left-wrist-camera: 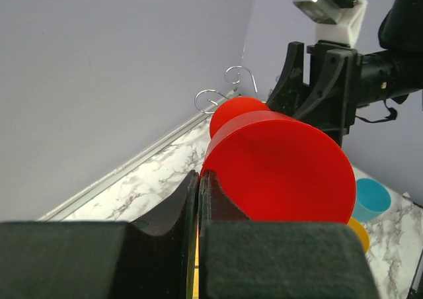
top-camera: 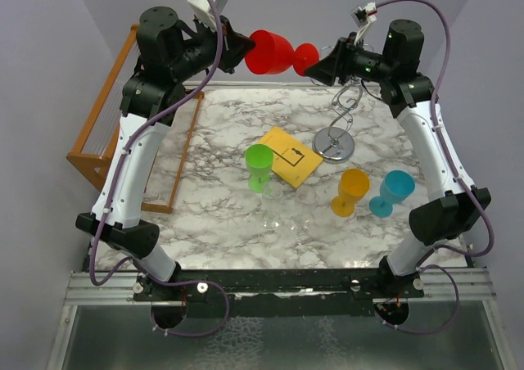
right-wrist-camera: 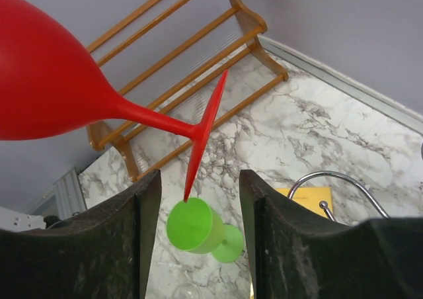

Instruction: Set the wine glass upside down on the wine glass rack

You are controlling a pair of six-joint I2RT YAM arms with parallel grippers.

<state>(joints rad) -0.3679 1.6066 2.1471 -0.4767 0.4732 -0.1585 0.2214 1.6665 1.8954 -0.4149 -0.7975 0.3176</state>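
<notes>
A red wine glass [top-camera: 273, 52] hangs sideways in the air at the back, foot [top-camera: 307, 57] pointing right. My left gripper [top-camera: 244, 49] is shut on its bowl rim; in the left wrist view the fingers [left-wrist-camera: 178, 206] pinch the wall of the red bowl [left-wrist-camera: 281, 170]. My right gripper [top-camera: 318, 69] is open just right of the foot; in the right wrist view the red foot [right-wrist-camera: 206, 130] sits just ahead of the fingertips, with a gap to each finger. The silver wire rack [top-camera: 334, 144] stands below it, and its curled arms [left-wrist-camera: 225, 90] show beyond the glass.
A wooden slatted rack [top-camera: 106, 133] leans at the left. On the marble table [top-camera: 221, 214] stand a green glass [top-camera: 259, 165], an orange glass [top-camera: 352, 190] and a blue glass [top-camera: 393, 191]. A yellow card [top-camera: 288, 155] lies mid-table.
</notes>
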